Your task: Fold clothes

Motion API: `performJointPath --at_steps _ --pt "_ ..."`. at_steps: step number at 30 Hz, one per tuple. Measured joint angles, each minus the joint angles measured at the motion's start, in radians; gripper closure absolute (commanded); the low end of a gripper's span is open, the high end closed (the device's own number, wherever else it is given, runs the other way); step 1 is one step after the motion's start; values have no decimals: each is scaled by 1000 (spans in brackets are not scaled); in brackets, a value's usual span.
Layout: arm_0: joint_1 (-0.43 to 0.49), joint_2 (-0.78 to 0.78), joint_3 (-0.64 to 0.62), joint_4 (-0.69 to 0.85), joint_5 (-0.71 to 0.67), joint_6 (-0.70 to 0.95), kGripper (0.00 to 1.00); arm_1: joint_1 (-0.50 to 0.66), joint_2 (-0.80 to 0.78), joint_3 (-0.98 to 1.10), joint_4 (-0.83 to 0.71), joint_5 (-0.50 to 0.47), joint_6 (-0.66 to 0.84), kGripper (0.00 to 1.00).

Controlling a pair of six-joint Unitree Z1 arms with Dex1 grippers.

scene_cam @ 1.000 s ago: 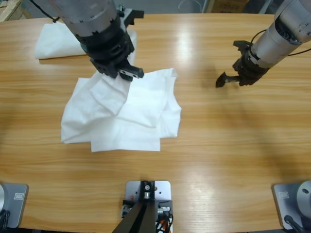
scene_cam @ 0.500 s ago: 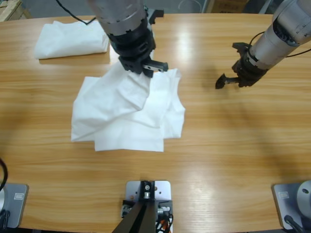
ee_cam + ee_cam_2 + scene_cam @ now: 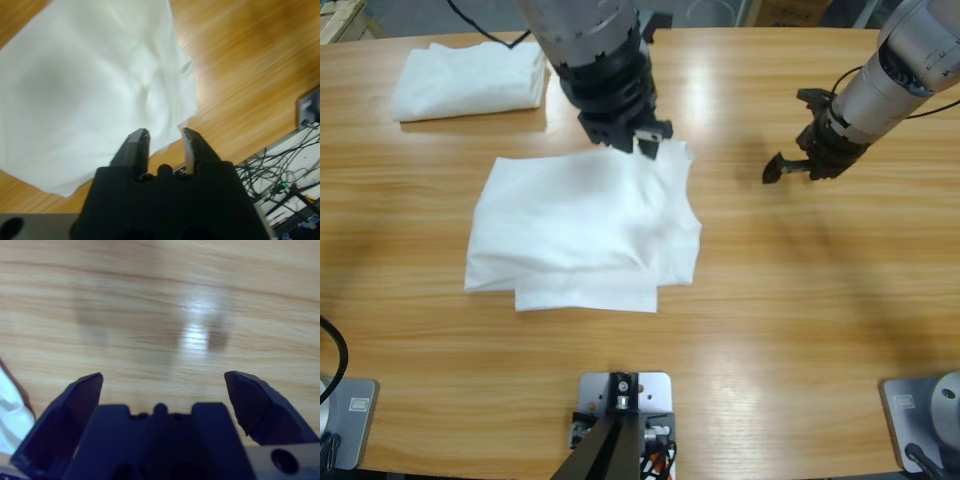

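On the far left of the wooden table, near its back edge, a second white T-shirt lies folded into a thick pad; its right end slips under the left arm, so that edge is hidden. The handled T-shirt lies near the middle of the table, folded over on itself into a rough rectangle, with a lower layer sticking out along its front edge. No lettering can be made out on it in any view; the cloth reads as plain white with soft creases.

The left arm comes down from the top of the high view, and its bulk covers the shirt's upper right corner. The left gripper hangs at that corner. In the left wrist view the left gripper has its jaws a little apart with nothing between them, the white cloth spread beyond and below them.

To the right, well apart from the shirt, the right gripper hovers over bare wood, its arm cut off by the upper right corner. In the right wrist view its jaws are spread wide and empty, with a sliver of white cloth at the left edge.

The table is pale, streaky wood with glare patches. Past its edge, the left wrist view shows a tangle of cables.
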Motion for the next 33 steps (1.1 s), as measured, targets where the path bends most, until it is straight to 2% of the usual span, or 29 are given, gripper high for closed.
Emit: performJointPath --at_steps 4,5,7,8,9,11,14,15,16,17,18,26,29,33 --pt "-7 9 -60 3 0 -8 0 0 0 1 0 0 0 0" --pt "-8 10 -65 9 1 -9 1 0 0 1 0 0 0 68" --pt "-7 9 -69 15 30 -11 17 0 0 1 0 0 0 617" --pt "-3 9 -69 16 57 -11 40 0 0 1 0 0 -2 831" --pt "7 6 -58 17 89 -11 96 1 0 1 0 2 -10 995" --pt "42 -18 13 19 130 -11 278 19 -3 -2 0 33 -52 1000" --pt "116 -87 182 20 167 -12 326 63 -38 -24 1 106 -115 1000" --pt "143 -121 246 20 173 -11 380 70 -53 -38 1 134 -131 1000" --pt "163 -154 305 11 176 -11 520 74 -67 -53 1 161 -142 1000" --pt "177 -188 366 -7 178 -11 865 76 -75 -62 1 188 -147 1000" --pt "184 -222 428 -34 179 -11 1000 78 -77 -73 2 224 -155 1000" --pt "159 -416 1015 -431 180 -11 1000 131 -18 -234 25 459 -179 1000" --pt "145 -440 1164 -545 182 -36 1000 162 54 -299 -1 516 -151 1000" --pt "137 -458 1259 -611 229 -63 1000 234 153 -359 -54 547 -102 1000"
